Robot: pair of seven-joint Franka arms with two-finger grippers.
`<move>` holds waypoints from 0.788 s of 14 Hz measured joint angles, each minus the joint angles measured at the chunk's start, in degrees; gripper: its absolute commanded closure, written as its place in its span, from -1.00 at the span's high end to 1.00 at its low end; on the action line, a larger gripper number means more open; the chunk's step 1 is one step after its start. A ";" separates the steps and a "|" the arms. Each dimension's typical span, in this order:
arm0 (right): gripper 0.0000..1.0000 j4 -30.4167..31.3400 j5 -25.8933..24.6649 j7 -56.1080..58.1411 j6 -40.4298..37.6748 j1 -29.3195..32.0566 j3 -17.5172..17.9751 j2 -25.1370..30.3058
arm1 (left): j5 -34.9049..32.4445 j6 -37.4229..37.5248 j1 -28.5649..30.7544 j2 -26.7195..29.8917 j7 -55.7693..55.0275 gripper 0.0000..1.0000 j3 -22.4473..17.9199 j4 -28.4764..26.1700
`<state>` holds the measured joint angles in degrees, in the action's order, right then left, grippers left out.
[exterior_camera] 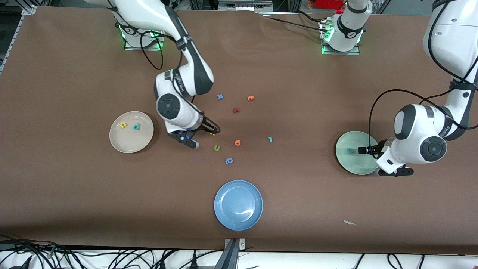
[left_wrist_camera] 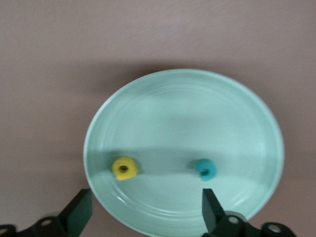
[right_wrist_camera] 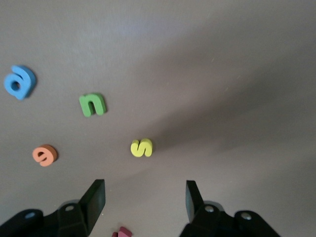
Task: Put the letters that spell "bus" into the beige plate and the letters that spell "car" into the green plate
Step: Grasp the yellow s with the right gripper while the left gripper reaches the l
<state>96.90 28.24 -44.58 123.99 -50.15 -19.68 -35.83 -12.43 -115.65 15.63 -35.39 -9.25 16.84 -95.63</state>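
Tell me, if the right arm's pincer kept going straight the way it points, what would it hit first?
Probably the yellow s: the open right pincer points down at it, the letter lying on the table ahead of its gap.

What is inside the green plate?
The green plate holds two foam letters: a yellow a and a teal c, lying apart. The left gripper hangs open above the plate's edge, so the bit of rim underneath is hidden.

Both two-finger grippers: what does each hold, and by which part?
Nothing: left gripper open over pale green plate; right gripper open over yellow foam s.
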 measured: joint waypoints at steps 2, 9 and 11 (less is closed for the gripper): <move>0.44 0.02 0.23 -0.75 2.87 -0.86 -0.01 -1.74 | 0.00 0.05 -0.05 0.80 -4.10 1.00 2.73 0.05; 0.27 0.10 0.27 -1.09 7.96 -2.48 -0.01 -5.88 | 0.01 0.10 -1.97 0.91 -29.67 1.00 14.48 -0.58; 0.20 0.11 0.27 -1.09 8.01 -2.78 -0.01 -6.24 | 0.01 -0.82 -5.62 0.54 -37.81 1.00 15.18 -0.65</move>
<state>97.01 28.51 -45.68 132.00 -52.93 -19.69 -42.07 -12.43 -116.47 10.01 -34.85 -47.06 32.02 -96.28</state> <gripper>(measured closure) 0.357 0.000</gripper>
